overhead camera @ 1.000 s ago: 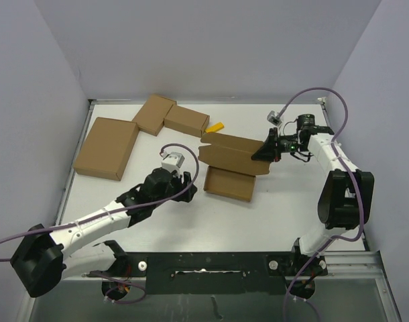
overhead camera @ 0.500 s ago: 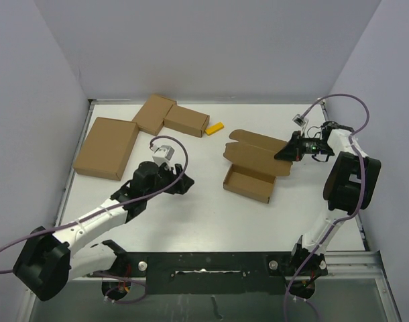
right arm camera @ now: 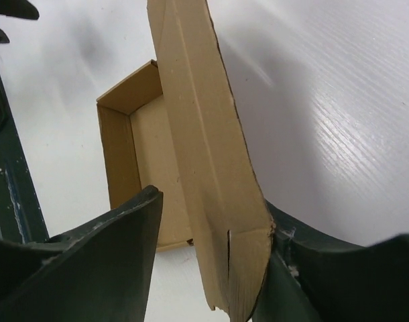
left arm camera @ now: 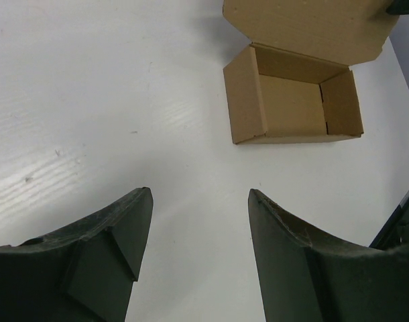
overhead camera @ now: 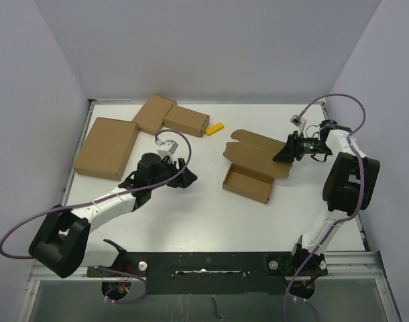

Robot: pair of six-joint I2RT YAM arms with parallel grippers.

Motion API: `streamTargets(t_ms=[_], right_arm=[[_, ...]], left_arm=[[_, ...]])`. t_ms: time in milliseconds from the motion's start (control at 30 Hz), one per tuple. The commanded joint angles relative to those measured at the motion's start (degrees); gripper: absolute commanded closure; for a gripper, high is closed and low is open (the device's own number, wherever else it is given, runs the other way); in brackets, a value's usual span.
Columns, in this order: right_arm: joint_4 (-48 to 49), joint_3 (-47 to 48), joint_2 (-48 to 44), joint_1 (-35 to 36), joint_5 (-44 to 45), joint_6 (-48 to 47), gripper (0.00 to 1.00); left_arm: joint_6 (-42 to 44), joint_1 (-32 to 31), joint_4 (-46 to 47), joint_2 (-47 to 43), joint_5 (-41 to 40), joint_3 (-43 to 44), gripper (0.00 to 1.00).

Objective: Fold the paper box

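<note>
**Box open, lid end between slack right jaws**

Right of the middle of the table (overhead camera: 204,221), well clear of every edge: the paper box (overhead camera: 248,182), tray mouth up, nothing inside. Hinged along the tray's far side, a lid (overhead camera: 253,149), raised and leaning back toward the far edge, with a notched free rim.

At the lid's right end: the right gripper (overhead camera: 283,153), released. In the right wrist view, fingers (right arm camera: 117,235) apart, the lid's end standing between them, close against one finger and with a clear gap to the other. Touching that finger or only just beside it: cannot tell.

Left of the box and apart from it, over bare table: the left gripper (overhead camera: 184,178), likewise released, fingers spread, nothing between them, aimed toward the tray.

Near the far-left corner: a large flat carton (overhead camera: 107,147). Just beside it along the far edge, two small cartons (overhead camera: 171,117) meeting at a corner. Right of those, a small yellow piece (overhead camera: 215,127), apart from the box.
</note>
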Motion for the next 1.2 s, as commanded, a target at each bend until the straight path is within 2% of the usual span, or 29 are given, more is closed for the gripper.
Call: streamTargets(t_ms=[0,200,533,867,1167], right_arm=[[2.6,-0.9,-5.3,0.1,1.0,1.1,0.46],[5.9,-2.4,-8.7,-0.2,3.8,2.7,0.34],[10.5,-4.7,-14.4,-2.5,7.1,5.2,0.26],[11.1,-5.2,-15.8,-3.8,6.2,5.6,0.25],[10.7,-5.0,-15.5,-4.5,4.9,5.4,0.25]], left_arm=[[5.7,0.5,7.7,6.8,5.5,8.5,0.43],[16.2,1.2,4.6,18.2,9.4,21.5,0.42],[19.7,3.2,-9.4,40.5,11.2,52.6,0.42],[25.8,3.6,-22.8,60.2,11.1,80.0,0.44],[30.5,3.6,-38.6,76.1,6.3,105.0,0.46]])
